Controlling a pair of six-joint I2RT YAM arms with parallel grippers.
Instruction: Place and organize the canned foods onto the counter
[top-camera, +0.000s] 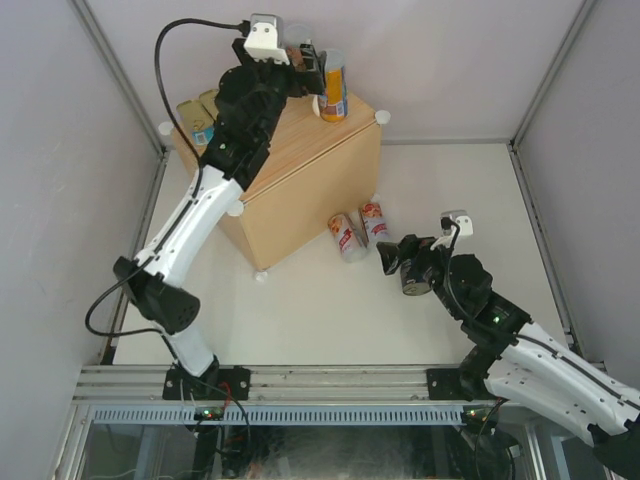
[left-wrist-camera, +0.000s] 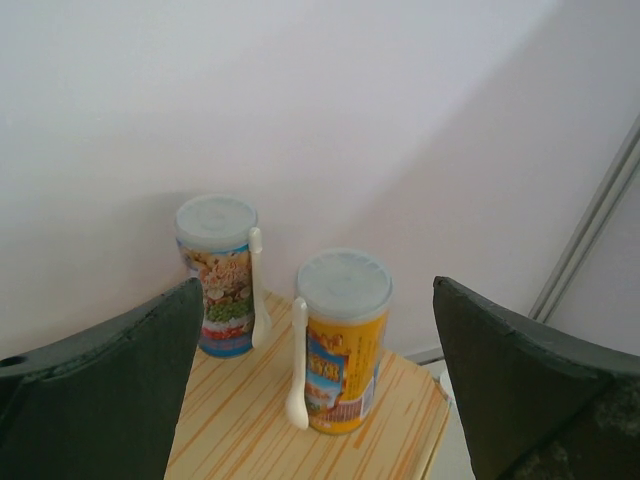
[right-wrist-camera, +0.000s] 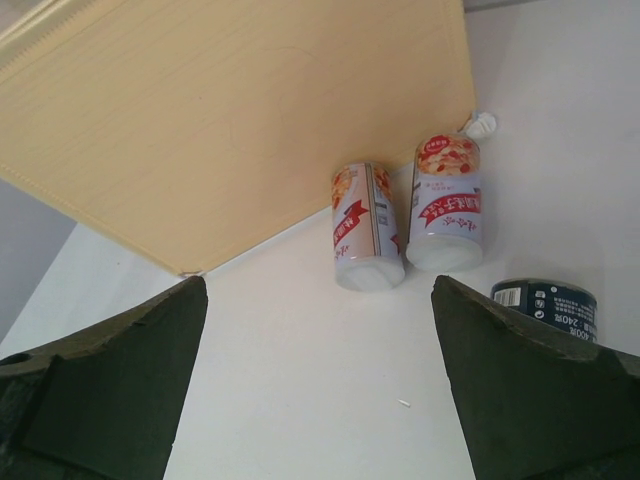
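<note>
**Four Cans Up, Three Left on the Table**

My left pincer hangs released, jaws wide, over the far right corner of the counter. There the orange can and the blue can stand upright, near each other but apart — room, I judge, for fingers to pull clear. Two flat tins lie at the top's far left. Down on the white table, my right pincer is spread and empty, facing two red-white cans lying on their sides just beside the counter's near wall — each would want a grip across its barrel. The dark can sits by that pincer's right finger.
</note>
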